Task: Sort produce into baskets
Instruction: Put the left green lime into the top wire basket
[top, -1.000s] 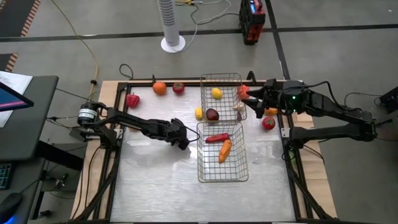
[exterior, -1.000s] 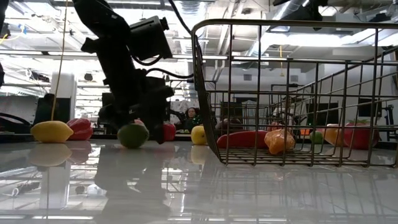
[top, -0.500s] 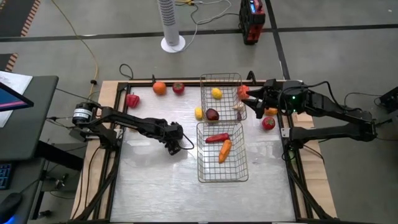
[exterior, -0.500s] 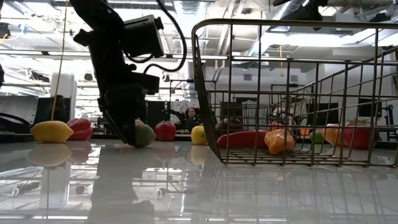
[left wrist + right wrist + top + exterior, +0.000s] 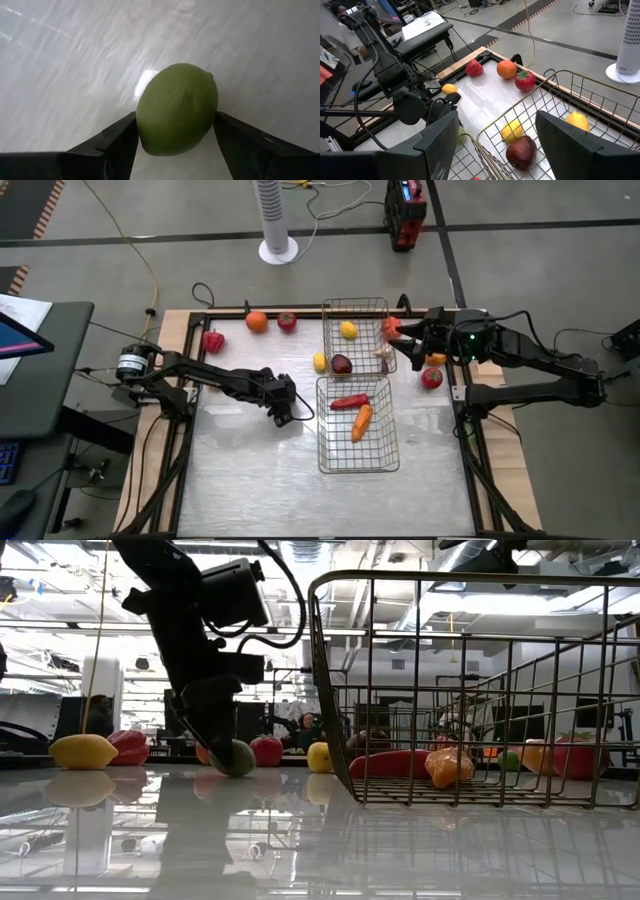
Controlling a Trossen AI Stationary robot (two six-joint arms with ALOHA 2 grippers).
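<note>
My left gripper (image 5: 285,415) is shut on a green lime (image 5: 177,107) on the white table, left of the near wire basket (image 5: 358,468). The lime also shows in the low view (image 5: 238,757), at the fingers' ends. The near basket holds a red pepper (image 5: 350,401) and an orange carrot (image 5: 361,421). The far basket (image 5: 355,305) holds a lemon (image 5: 347,330), a dark red apple (image 5: 342,364) and garlic (image 5: 383,355). My right gripper (image 5: 397,335) hangs open and empty over the far basket's right side. My left gripper pinches the lime's two opposite sides (image 5: 145,125) between its two fingers. The fingers (image 5: 215,735) slant down from above. The lime's underside seems to rest on the table (image 5: 240,776).
A red pepper (image 5: 213,340), an orange (image 5: 257,321) and a tomato (image 5: 287,321) lie at the far left. One lemon (image 5: 320,361) lies beside the far basket and another (image 5: 83,751) at the left. A tomato (image 5: 431,377) lies under the right arm.
My left gripper has tipped and shifted about the green lime. The lime has moved a little along the table toward the near basket.
</note>
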